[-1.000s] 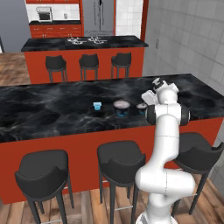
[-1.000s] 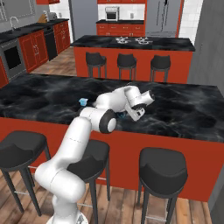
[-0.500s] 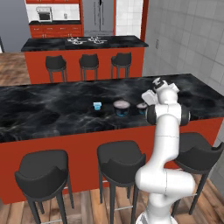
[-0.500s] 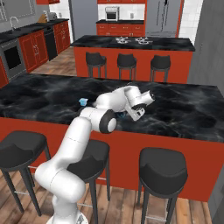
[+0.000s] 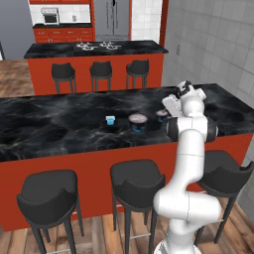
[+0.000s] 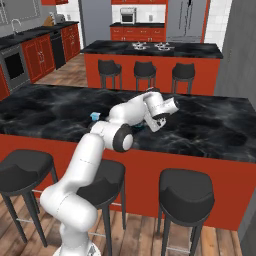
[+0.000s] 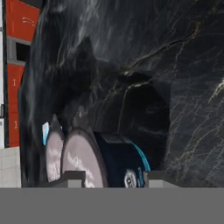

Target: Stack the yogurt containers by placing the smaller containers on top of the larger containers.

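The arm and small dark cup have risen since a second ago: my gripper [image 7: 113, 176] sits low over the small dark cup [image 7: 107, 162], jaws clamped on either side, lifting it; tub [image 5: 137, 122] waits beyond, blue cup [image 5: 110, 120] farther

dark tub [image 5: 137, 122] with pinkish-grey lid, light-blue cup [image 5: 110, 120], black marbled counter [image 5: 59, 124].

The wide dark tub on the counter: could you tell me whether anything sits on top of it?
Nothing rests on the wide tub's pale lid. The light-blue cup stands apart on the counter; the small dark cup is partly covered by the arm.
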{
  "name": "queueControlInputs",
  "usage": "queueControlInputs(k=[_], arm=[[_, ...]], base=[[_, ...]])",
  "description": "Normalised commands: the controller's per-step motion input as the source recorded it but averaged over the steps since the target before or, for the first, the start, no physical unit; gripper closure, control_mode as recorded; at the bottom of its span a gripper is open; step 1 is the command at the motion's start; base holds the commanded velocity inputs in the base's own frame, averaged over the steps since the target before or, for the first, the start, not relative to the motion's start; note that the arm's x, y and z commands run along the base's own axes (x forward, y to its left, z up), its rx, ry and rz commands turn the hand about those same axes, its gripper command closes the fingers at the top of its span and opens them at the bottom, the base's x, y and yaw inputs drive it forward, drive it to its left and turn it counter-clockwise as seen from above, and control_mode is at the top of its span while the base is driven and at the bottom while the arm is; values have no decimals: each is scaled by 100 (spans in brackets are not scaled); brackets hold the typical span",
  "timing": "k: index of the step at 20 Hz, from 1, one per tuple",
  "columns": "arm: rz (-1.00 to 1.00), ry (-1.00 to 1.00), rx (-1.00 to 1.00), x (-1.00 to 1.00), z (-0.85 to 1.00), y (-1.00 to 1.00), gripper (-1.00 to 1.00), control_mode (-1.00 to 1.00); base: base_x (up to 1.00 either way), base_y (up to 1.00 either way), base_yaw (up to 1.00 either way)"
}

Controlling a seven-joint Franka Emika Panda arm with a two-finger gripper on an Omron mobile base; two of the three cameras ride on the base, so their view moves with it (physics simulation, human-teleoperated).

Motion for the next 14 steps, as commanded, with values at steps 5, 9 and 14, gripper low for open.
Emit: queueControlInputs(k=[5,9,14], arm=[[0,0,0,-15,32,5,100,-100],[0,0,0,-18,7,25,100,-100],[0,-4,0,-25,2,39,100,-100]], base=[[0,0,0],[0,0,0],[0,0,0]])
